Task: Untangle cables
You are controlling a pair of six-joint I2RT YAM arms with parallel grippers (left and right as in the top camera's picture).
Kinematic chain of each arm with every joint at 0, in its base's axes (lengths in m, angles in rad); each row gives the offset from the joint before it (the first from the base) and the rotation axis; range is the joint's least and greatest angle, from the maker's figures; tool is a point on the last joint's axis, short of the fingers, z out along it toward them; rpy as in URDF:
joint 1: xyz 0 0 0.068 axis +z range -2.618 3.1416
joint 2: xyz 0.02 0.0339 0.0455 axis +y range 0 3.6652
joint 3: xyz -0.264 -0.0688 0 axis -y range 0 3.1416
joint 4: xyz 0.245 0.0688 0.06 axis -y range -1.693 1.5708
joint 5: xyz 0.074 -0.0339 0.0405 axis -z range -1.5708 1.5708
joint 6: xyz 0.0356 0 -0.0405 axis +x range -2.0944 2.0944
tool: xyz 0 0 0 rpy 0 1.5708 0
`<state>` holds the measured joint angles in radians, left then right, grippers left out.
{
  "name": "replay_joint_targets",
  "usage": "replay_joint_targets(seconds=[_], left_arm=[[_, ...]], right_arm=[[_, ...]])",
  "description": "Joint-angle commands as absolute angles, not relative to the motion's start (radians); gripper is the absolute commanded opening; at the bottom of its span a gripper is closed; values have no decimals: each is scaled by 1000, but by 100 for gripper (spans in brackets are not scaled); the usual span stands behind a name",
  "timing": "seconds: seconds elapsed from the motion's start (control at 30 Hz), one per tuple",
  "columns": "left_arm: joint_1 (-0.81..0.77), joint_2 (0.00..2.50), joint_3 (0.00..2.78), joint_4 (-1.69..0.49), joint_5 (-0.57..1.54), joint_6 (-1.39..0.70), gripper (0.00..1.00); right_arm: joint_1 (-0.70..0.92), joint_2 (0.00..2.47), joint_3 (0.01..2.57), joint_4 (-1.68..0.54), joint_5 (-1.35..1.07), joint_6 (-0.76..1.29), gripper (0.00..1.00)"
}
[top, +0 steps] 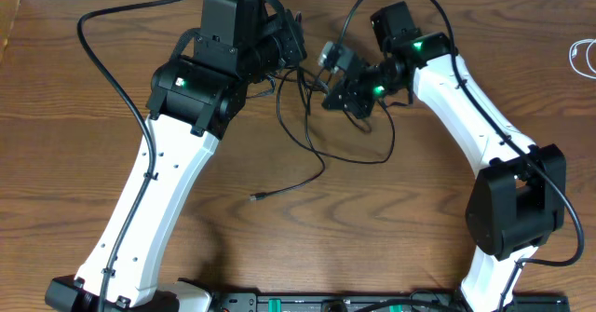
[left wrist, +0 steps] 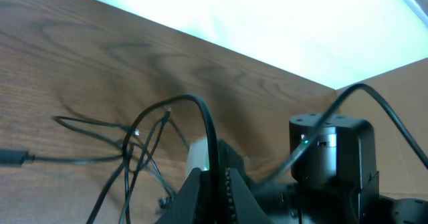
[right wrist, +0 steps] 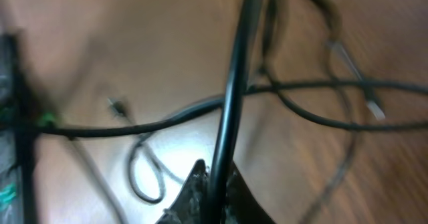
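1. The wooden counter [top: 56, 163] fills the overhead view and carries everything.
2. The left arm [top: 158, 200], white with black joints, reaches from the near-left edge up to the far middle. The right arm [top: 484, 126] reaches from the near-right corner and bends inward to meet it.
3. The right fingers [right wrist: 214, 187] are clamped together on a strand of the black cables [right wrist: 235, 83]. The strand runs straight up from between the tips. This wrist view is blurred, but other thin strands can be seen crossing behind it over the wood.
4. The left fingers [left wrist: 215, 184] are likewise pinched onto a black strand. It arches up from the tips and falls away to the left, where it joins several thinner strands that cross one another.
5. From overhead, the black cables sit in the far middle of the counter, between the two sets of fingers. Their loops overlap and spill toward the near side.
6. One loose tail trails toward the near left and ends in a small plug [top: 256, 198] lying on bare wood, apart from both arms.
7. The white cable [top: 584, 56] lies at the far-right edge of the counter, partly cut off by the frame. It is well apart from the black cables and both arms.
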<state>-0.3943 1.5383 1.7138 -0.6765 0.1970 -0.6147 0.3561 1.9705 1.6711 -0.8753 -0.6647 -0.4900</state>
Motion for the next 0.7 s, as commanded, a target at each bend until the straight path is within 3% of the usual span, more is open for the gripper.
replay_joint_targets(seconds=[0.0, 0.17, 0.4, 0.67], left_arm=[[-391, 1536, 1734, -672, 172, -625, 7], [-357, 1536, 1734, -672, 132, -625, 7], [-255, 1536, 1734, -720, 130, -624, 7], [-232, 1536, 1734, -755, 92, -587, 7]], right_arm=[[274, 1927, 1703, -837, -375, -156, 1], [52, 1778, 1816, -865, -237, 9, 1], [-294, 1592, 1853, -875, -236, 187, 1], [-413, 1596, 1853, -890, -224, 233, 1]])
